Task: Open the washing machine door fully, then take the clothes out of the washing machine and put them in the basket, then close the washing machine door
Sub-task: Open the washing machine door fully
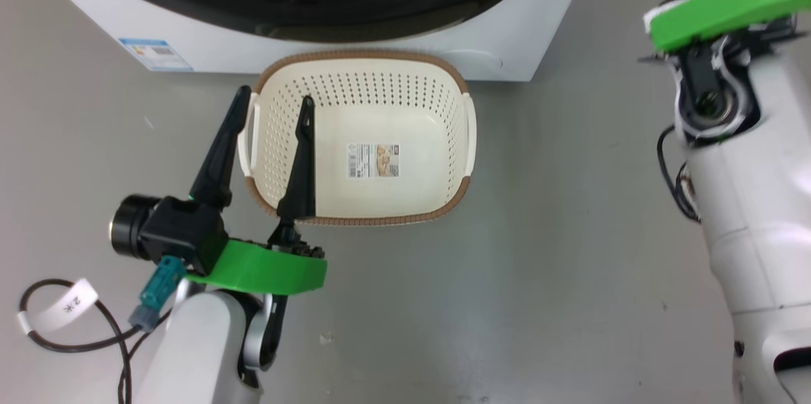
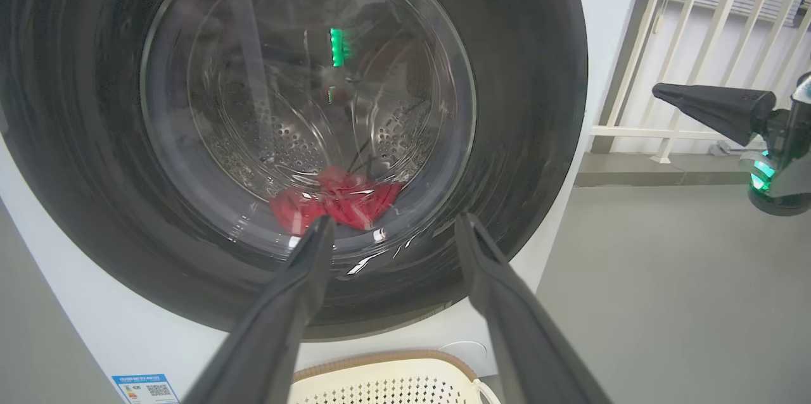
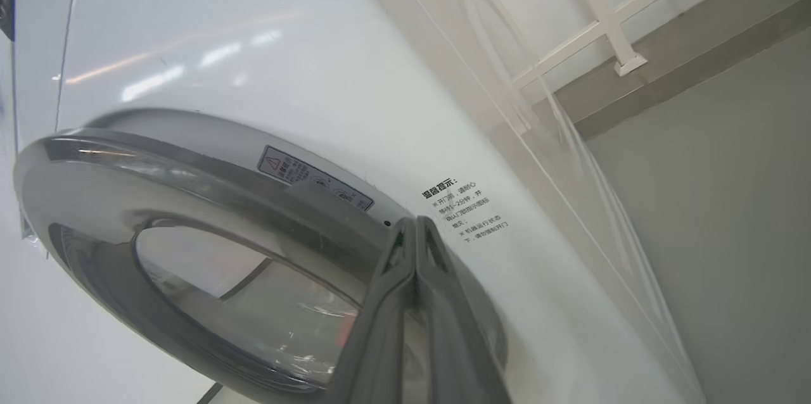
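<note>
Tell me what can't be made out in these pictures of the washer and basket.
- The clothes: left wrist view, glare on the washing machine door glass and a left gripper finger blur the count.
- The right gripper: right wrist view, whether its shut tips touch the door is unclear.
- The basket label: head view, print too small.

Bright even indoor light, faint shadows on the floor (image 1: 538,277), streaky glare on the washing machine door (image 2: 304,106) (a green glint too), wrist views bowed, right one hazy.
</note>
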Motion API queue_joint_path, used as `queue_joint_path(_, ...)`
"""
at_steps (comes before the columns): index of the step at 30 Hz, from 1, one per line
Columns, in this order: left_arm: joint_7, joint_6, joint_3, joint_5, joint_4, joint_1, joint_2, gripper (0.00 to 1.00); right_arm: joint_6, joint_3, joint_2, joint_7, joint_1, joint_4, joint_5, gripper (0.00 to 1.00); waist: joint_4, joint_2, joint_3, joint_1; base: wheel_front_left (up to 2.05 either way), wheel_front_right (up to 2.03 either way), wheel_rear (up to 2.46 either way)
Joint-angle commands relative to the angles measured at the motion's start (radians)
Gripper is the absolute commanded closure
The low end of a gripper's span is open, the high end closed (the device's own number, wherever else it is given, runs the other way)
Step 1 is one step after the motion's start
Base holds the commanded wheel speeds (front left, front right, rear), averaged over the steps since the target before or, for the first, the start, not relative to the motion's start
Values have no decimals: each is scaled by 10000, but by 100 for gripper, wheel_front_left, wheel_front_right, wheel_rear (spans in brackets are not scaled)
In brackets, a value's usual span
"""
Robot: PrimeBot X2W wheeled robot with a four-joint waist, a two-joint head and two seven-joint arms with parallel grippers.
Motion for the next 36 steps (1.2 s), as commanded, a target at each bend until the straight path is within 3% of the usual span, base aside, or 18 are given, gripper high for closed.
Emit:
queue_joint_path(1, -78, 1, 286, 118, -376, -251, 187, 0, 65, 65, 117, 625, -440, -398, 691, 100, 79, -1, 308, 0, 0, 0, 0)
queue_joint_path(4, -78, -8, 265, 169, -510, -309, 187, 0, 65, -13, 71, 1554, -744, -658, 1603, 100, 147, -1, 527, 0, 0, 0, 0)
queue_joint_path(14, -78, 35, 34, 27, -637, -395, 187, 0, 65, 28, -435, 3280, -1519, -776, 2691, 100, 504, -1, 1084, 0, 0, 0, 0)
queue_joint_path(36, -78, 188, -404, -163, -962, -634, 187, 0, 65, 179, -981, 3531, -2766, -151, 2599, 100, 1187, -1, 1504, 0, 0, 0, 0)
